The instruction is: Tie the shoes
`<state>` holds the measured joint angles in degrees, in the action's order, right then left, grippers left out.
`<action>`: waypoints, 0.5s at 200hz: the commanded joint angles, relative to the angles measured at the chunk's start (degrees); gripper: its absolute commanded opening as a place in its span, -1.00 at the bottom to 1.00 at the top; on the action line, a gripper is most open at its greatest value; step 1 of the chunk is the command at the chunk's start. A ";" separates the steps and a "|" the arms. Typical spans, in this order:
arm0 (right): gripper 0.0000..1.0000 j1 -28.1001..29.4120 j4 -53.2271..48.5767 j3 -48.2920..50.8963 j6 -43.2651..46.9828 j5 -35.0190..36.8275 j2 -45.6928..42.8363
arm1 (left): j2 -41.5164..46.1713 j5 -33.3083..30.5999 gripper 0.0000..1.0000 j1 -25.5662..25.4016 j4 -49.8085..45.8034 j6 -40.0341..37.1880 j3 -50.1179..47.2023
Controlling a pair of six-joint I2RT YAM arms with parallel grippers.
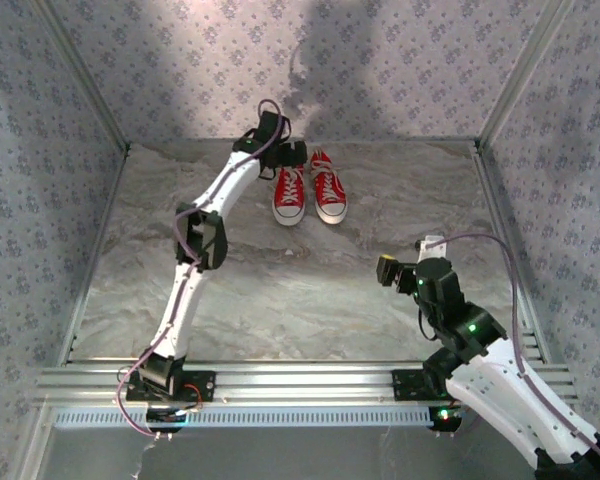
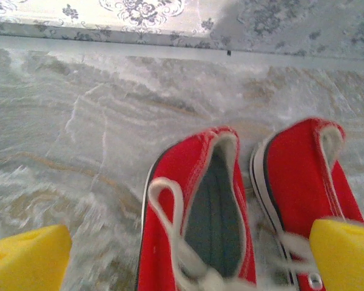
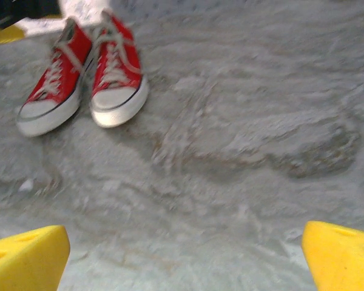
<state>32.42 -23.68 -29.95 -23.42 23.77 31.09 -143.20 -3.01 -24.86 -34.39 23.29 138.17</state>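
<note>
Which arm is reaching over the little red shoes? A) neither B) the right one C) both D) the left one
D: the left gripper hangs right over the shoes, while the right gripper is well away from them.

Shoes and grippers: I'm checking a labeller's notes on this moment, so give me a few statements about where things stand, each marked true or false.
1. The shoes stand side by side on the table, near the back wall. True.
2. The left gripper is shut on a lace. False: its fingers stand wide apart above the shoes' heel ends.
3. The right gripper is open over bare table, well away from the shoes. True.
4. The shoes' toes point at the back wall. False: they point toward the arms' bases.
5. Both shoes have white toe caps. True.
</note>
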 commanded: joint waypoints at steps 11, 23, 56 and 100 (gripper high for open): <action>1.00 -6.16 11.63 2.63 5.58 11.44 4.25 | 27.78 0.92 0.99 -1.09 19.71 -3.88 -28.84; 1.00 -11.59 15.07 3.52 7.68 11.17 8.39 | 38.31 0.62 0.99 -0.55 28.29 -4.40 -43.79; 1.00 -26.29 20.58 2.21 8.36 1.95 21.14 | 62.36 -4.50 0.99 0.73 44.38 -11.95 -77.99; 1.00 -29.32 35.34 2.37 16.74 -0.45 37.19 | 81.30 -16.09 0.99 5.33 46.25 -17.86 -107.19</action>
<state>3.51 0.97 -27.33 -12.82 25.61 62.06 -65.87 -10.85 -22.37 9.41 8.73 42.28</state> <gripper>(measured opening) 0.998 0.994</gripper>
